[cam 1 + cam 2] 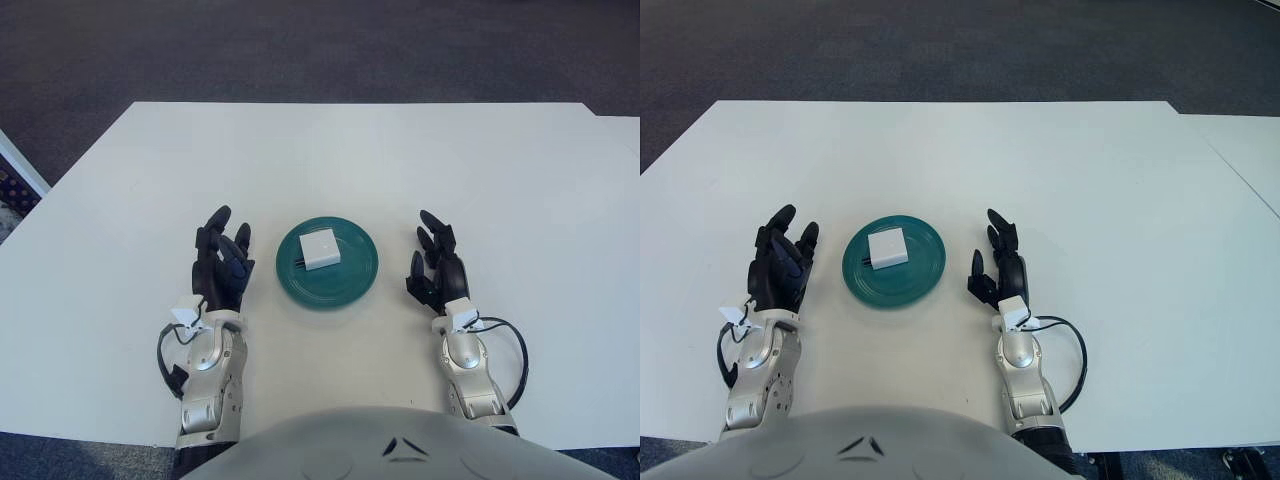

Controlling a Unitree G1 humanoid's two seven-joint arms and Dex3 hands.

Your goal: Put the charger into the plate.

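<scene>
A white square charger [319, 250] lies flat inside a teal plate [350, 281] on the white table, prongs pointing left. My left hand [221, 262] is open and empty, to the left of the plate with a gap between them. My right hand [436, 268] is open and empty, to the right of the plate. Both also show in the right eye view, left hand [783, 262] and right hand [998, 262].
The white table [330, 160] stretches far beyond the plate. A dark carpet floor [300, 50] lies behind it. A second white table edge [1240, 150] shows at the right.
</scene>
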